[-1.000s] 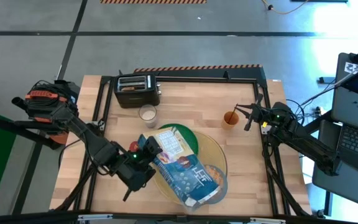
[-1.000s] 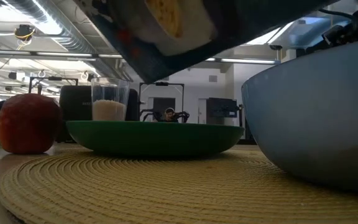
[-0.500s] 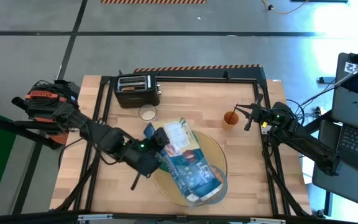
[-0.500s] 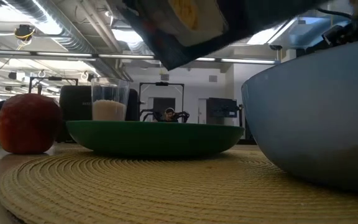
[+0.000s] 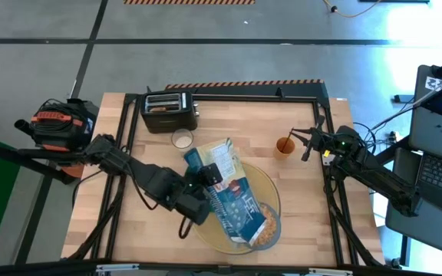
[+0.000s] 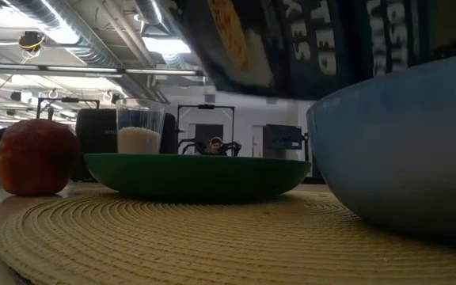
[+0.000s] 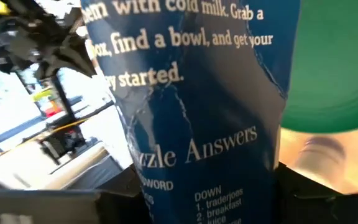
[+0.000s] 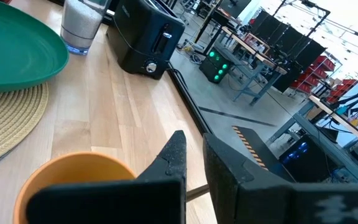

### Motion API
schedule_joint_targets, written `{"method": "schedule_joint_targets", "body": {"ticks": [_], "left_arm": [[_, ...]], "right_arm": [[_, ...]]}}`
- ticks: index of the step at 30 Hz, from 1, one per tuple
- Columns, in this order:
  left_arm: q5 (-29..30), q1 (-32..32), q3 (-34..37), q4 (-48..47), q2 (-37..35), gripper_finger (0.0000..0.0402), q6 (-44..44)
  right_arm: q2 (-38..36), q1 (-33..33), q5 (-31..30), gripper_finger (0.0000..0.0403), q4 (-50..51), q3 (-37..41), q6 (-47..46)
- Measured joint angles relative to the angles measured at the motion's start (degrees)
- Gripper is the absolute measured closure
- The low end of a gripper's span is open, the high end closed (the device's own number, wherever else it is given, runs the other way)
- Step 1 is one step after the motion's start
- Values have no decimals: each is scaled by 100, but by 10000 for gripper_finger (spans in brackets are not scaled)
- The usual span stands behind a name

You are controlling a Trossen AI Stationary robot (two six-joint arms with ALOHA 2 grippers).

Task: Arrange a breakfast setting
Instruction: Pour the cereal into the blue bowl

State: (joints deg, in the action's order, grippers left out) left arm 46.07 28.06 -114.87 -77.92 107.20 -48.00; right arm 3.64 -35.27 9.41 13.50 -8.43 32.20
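On our wooden tabletop (image 5: 229, 126) the cereal box (image 5: 232, 195), pinched by our left gripper (image 5: 199, 201), tilts over the bowl (image 5: 265, 228) on the mat (image 5: 271, 192) near the front edge, while our right gripper (image 5: 307, 143), fingers pressed together, waits beside the orange cup (image 5: 285, 146).

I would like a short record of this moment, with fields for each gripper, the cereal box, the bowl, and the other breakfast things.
left gripper: gripping the cereal box
cereal box: tilted over the bowl
bowl: on the yellow mat, cereal inside
right gripper: shut, beside the orange cup
green plate: on the mat
apple: beside the plate
glass of white grains: near the toaster
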Motion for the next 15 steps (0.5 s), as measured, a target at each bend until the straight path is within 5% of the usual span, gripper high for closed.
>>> {"method": "schedule_joint_targets", "body": {"ticks": [4,10,15], "left_arm": [[466,159,-341,-73,-11,238,-366],[62,211,-288,75,-20,244,-202],[662,231,17,358,-18,258,-585]], "right_arm": [[0,0,0,372,0,0,1],[0,0,0,372,-2,2,20],[-1,0,0,372,-2,2,21]]}}
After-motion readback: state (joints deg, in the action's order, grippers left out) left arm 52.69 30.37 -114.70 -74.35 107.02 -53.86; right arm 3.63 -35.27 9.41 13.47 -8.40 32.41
